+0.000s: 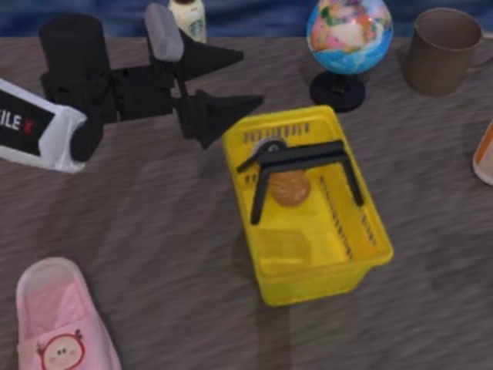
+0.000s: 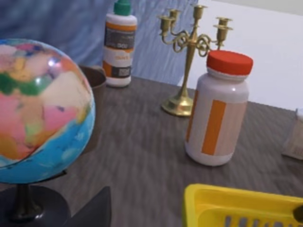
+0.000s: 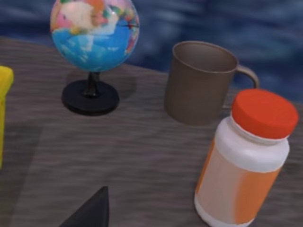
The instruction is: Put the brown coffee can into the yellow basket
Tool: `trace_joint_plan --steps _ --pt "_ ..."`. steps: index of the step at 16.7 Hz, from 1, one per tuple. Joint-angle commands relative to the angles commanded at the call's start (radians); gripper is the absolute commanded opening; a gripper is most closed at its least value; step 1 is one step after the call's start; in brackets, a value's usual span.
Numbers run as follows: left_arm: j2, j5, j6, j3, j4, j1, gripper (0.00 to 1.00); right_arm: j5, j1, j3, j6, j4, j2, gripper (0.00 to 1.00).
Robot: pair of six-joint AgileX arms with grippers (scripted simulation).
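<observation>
slipper: pink, at the near left corner of the table, well apart from the work.
left gripper: hovers just beside the basket's far left corner, fingers spread wide with nothing between them.
cream bottle: at the far edge behind the left gripper, clear of it.
yellow basket: mid-table, its black handle raised across the far half.
brown coffee can: lies inside the basket under the handle, resting on the floor of the far half; no finger touches it.
step in hand: the can looks delivered, so what remains, as i judge it, is pulling the left arm away.
doing it well: lift up and back toward the left, keeping the open fingers off the basket rim and the handle so nothing gets nudged.
globe: behind the basket, the closest thing to avoid.
brown mug: far right, well apart.
white bottle: red cap, at the right edge.
right gripper: not seen from above; only a dark fingertip shows in its wrist view, so i cannot tell its opening.
</observation>
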Motion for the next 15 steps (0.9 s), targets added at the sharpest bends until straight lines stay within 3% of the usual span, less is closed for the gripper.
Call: trace_joint_plan --steps 4,15 --pt "-0.338 -0.194 -0.043 -0.182 -0.166 0.057 1.00 0.001 0.103 0.342 -0.173 -0.236 0.348 1.00" --pt "-1.587 -0.811 -0.031 -0.790 -0.648 0.213 1.00 0.024 0.405 1.477 -0.712 -0.977 1.520 1.00"
